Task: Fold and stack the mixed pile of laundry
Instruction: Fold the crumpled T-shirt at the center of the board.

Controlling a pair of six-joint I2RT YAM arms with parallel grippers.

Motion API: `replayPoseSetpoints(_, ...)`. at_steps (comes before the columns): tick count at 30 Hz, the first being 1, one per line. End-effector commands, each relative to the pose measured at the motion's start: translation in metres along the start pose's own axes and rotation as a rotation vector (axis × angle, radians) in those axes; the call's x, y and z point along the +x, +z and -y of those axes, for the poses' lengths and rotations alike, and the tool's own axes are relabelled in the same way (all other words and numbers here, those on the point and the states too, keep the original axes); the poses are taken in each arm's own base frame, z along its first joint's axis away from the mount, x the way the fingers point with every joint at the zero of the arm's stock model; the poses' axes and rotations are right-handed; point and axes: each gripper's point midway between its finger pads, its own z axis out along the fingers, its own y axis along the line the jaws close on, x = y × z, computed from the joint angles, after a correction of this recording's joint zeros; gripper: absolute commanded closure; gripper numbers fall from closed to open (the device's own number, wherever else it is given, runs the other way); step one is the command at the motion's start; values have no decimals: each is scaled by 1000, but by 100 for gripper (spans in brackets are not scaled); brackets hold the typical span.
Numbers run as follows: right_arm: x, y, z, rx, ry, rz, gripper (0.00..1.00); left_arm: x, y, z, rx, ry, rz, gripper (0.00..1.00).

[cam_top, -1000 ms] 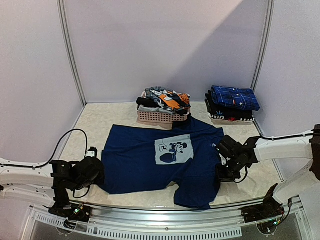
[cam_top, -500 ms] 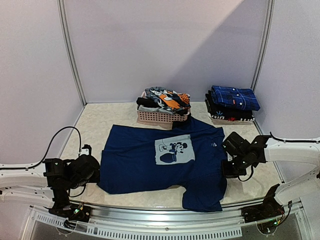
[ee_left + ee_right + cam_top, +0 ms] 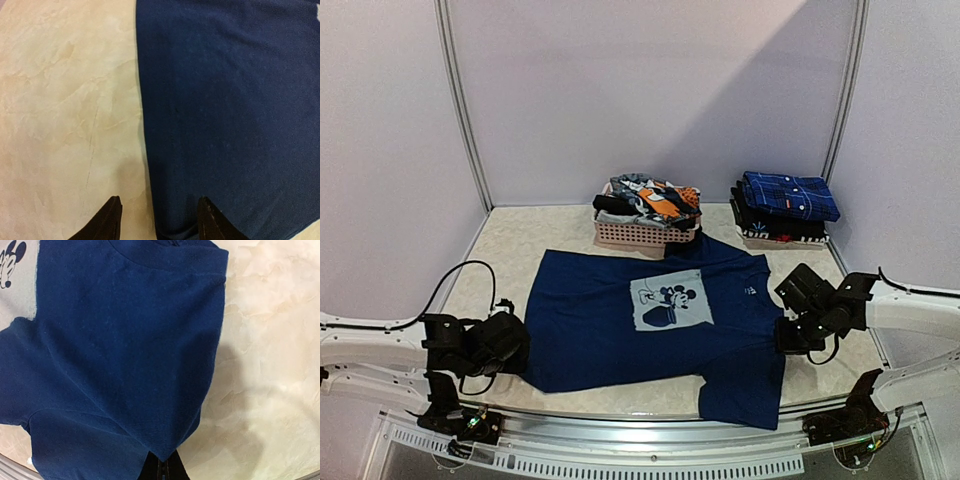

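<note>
Drawn rightward and flatter, the navy T-shirt (image 3: 650, 320) lies spread on the marbled beige counter (image 3: 510, 250) between pale lilac walls (image 3: 620, 90). Its right edge is pinched by the right gripper (image 3: 162, 465), jaws closed. The left gripper (image 3: 157, 205), jaws now parted, is held over the left edge.

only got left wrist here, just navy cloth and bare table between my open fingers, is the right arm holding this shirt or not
Observer: Yes. The right gripper is shut on a corner of the navy T-shirt, at its right side.
Operator: which way up is it
Observer: The pale cartoon print faces up, near the shirt's middle.
Operator: anything stacked
Observer: A folded stack sits at the far right corner, with the pink basket to its left, holding unfolded garments.
</note>
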Motion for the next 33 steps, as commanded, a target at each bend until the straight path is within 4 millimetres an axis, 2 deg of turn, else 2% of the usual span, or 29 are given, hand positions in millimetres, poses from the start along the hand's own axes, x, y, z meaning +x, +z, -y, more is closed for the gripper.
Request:
replayPoseSetpoints(1, 1, 5, 6, 18, 8, 4, 100, -2, -2, 25, 33, 66, -53, 50)
replayPoseSetpoints(5, 1, 6, 5, 15, 2, 6, 100, 2, 3, 31, -13, 121, -94, 58)
replayPoseSetpoints(8, 1, 9, 4, 14, -2, 4, 100, 6, 4, 41, -18, 168, -125, 59)
replayPoseSetpoints(14, 4, 13, 4, 8, -8, -1, 100, 21, 12, 48, -47, 233, -188, 63)
replayPoseSetpoints(19, 4, 13, 3, 3, -13, 1, 100, 25, 7, 49, -67, 275, -200, 65)
replayPoseSetpoints(26, 3, 12, 3, -2, -10, 8, 100, 27, -3, 45, -93, 301, -198, 79)
replayPoseSetpoints(29, 3, 12, 4, -4, -9, 10, 100, 31, -5, 43, -100, 305, -201, 80)
replayPoseSetpoints(33, 4, 11, 4, -4, -7, 12, 100, 35, -5, 40, -113, 306, -197, 74)
